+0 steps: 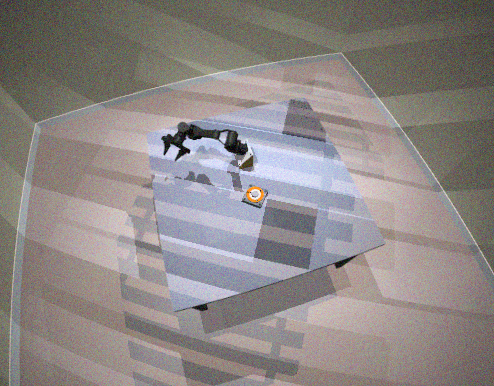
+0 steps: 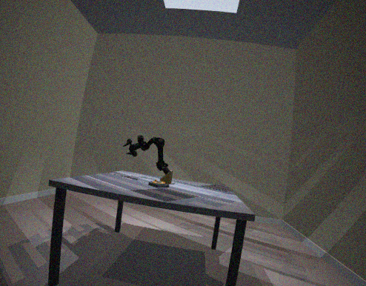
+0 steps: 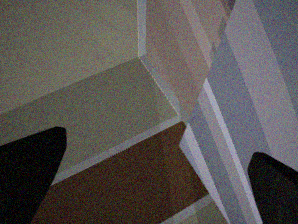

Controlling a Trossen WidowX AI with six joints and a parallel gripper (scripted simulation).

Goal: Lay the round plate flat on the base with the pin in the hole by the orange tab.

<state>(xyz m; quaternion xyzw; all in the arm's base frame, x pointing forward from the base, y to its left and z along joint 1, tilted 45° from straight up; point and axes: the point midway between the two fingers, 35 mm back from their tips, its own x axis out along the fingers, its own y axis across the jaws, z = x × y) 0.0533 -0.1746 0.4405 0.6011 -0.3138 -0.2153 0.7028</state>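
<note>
round plate point(image 1: 255, 193), orange-rimmed with a pale centre, lies on a small grey square base point(image 1: 253, 200) near the middle of the table point(image 1: 290, 235). top view: the plate's tab, its hole and the pin are too small to make out, and whether the plate is flat or tilted cannot be told from here. the arm's mount point(image 1: 246, 161) stands just beyond the base, apart from it. the black arm point(image 1: 210, 134) reaches sideways away from the plate, toward the table's edge. gripper point(image 1: 173, 150) sits at the arm's end, fingers spread, nothing between them, well apart from the plate. the table top is patterned in grey and lilac bands and stands on a striped floor point(image 1: 415, 300).

exterior view: the table point(image 2: 200, 207) is seen from low down, dark legs showing. the arm point(image 2: 159, 152) rises from its tan mount point(image 2: 167, 178) and bends over at the top, so the gripper point(image 2: 128, 144) hangs high above the table top, pointing outward. plate point(image 2: 158, 183) shows only as a thin orange-edged sliver at the foot of the mount; its seating cannot be told.

wrist view: two dark fingertips show at the lower left and lower right corners, wide apart, with nothing held. between them lie only wall, floor bands and a pale table edge point(image 3: 226, 163); neither plate nor base shows here.
</note>
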